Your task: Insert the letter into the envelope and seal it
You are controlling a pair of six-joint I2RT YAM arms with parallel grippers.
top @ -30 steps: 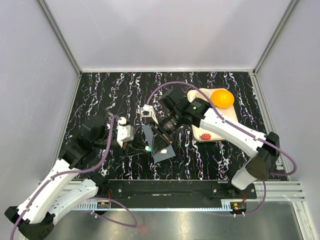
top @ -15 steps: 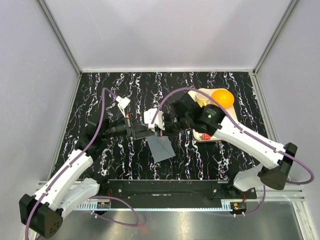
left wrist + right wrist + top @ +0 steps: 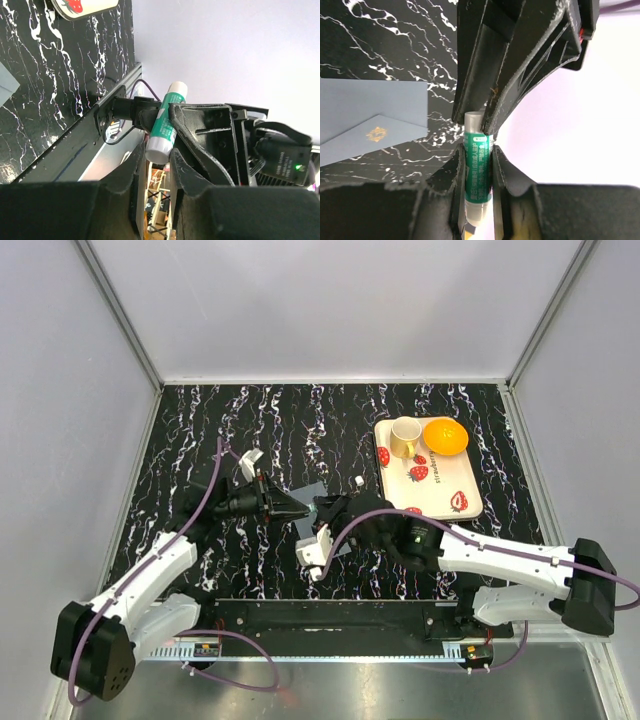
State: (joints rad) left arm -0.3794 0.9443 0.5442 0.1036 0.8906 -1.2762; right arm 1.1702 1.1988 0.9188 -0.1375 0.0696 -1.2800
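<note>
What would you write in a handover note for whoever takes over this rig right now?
Left gripper: shut on one end of the glue stick.
Right gripper: shut on its other end.
Envelope: flat on the table beside the grippers.
Letter: not visible in any view, probably already inside.
Done: glue stick picked up.
Left, likely: twist it up, glue the flap, press it shut.

Lab cell — grey walls (image 3: pixel 330 300), aluminium frame (image 3: pixel 120 315)
</note>
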